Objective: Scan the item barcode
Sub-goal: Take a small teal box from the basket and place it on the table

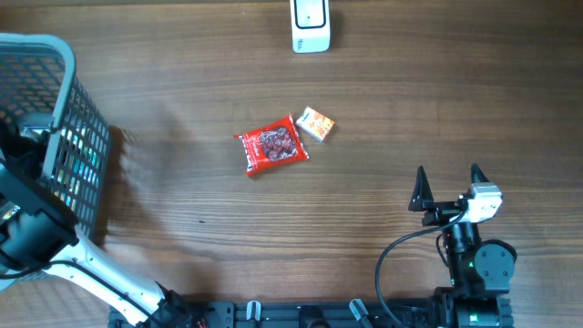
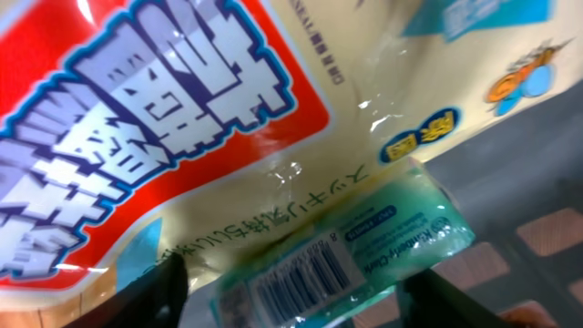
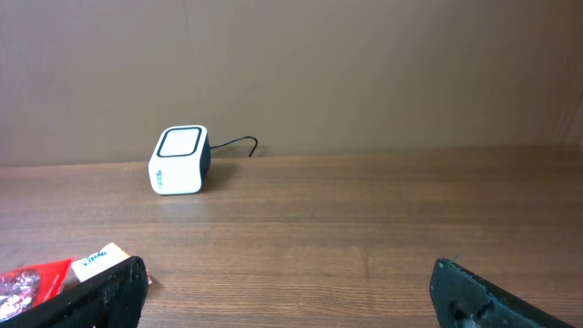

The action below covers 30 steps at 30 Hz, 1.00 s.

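Green pack (image 2: 364, 241) lies in the basket (image 1: 71, 68), right between the jaws of the left pincer (image 2: 299, 282), not yet clenched, long axis slanting across them; right pincer (image 1: 447, 175) gapes wide, far off

worktop (image 1: 383, 82): brown wood grain | basket (image 1: 80, 155): grey mesh, at far-left edge | red snack packet (image 1: 271, 146): lying flat mid-worktop | small orange box (image 1: 316, 123): just beside packet's upper-right corner

Near the one scanner (image 1: 310, 27) lie one red packet (image 1: 271, 146) and one small box (image 1: 316, 123). One basket (image 1: 86, 146), well apart, holds one bag (image 2: 228, 118) and one green pack (image 2: 364, 246).
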Motion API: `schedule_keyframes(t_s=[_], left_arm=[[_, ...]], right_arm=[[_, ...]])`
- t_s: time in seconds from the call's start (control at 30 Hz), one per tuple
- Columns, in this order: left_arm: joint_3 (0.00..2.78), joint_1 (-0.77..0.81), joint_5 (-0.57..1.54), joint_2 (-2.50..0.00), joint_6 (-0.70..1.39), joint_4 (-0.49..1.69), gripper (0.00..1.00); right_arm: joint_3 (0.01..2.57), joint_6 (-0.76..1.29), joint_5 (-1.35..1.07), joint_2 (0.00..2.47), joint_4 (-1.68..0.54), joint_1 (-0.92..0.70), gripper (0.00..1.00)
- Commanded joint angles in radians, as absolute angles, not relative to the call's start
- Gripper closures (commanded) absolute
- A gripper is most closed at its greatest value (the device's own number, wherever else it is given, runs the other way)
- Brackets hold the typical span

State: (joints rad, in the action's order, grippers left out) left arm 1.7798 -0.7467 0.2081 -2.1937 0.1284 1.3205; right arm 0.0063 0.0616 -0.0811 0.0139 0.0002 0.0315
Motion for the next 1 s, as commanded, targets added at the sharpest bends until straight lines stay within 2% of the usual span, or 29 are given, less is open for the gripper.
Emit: schedule_keyframes(t_s=[0.0, 0.03, 0.1, 0.17, 0.27, 0.43, 0.6, 0.73, 0.87, 0.97], left_arm=[[1.745, -0.742, 0.236, -2.208, 0.088, 1.299, 0.76], [1.745, -0.743, 0.236, -2.208, 0.086, 1.300, 0.82], [1.747, -0.746, 0.235, -2.207, 0.086, 1.303, 0.83], [1.786, -0.749, 0.236, -2.207, 0.086, 1.341, 0.96], [1.924, -0.752, 0.236, -2.207, 0.086, 1.457, 0.96], [2.322, -0.752, 0.251, -2.183, 0.097, 1.686, 0.96], [2.391, -0.753, 0.253, -1.933, 0.173, 1.591, 0.96], [2.391, -0.744, 0.304, -1.701, 0.414, 1.534, 0.96], [2.390, -0.623, 0.416, -1.585, 0.412, 1.546, 0.96], [2.378, -0.378, 0.418, -1.606, 0.397, 1.591, 0.96]], right_arm=[[0.005, 0.059, -0.075, 0.009, 0.002, 0.029, 0.00], [0.005, 0.059, -0.075, 0.009, 0.002, 0.029, 0.00], [0.005, 0.059, -0.075, 0.009, 0.002, 0.029, 0.00], [0.005, 0.059, -0.075, 0.009, 0.002, 0.029, 0.00], [0.005, 0.059, -0.075, 0.009, 0.002, 0.029, 0.00], [0.005, 0.059, -0.075, 0.009, 0.002, 0.029, 0.00], [0.005, 0.059, -0.075, 0.009, 0.002, 0.029, 0.00], [0.005, 0.059, -0.075, 0.009, 0.002, 0.029, 0.00], [0.005, 0.059, -0.075, 0.009, 0.002, 0.029, 0.00], [0.005, 0.059, -0.075, 0.009, 0.002, 0.029, 0.00]])
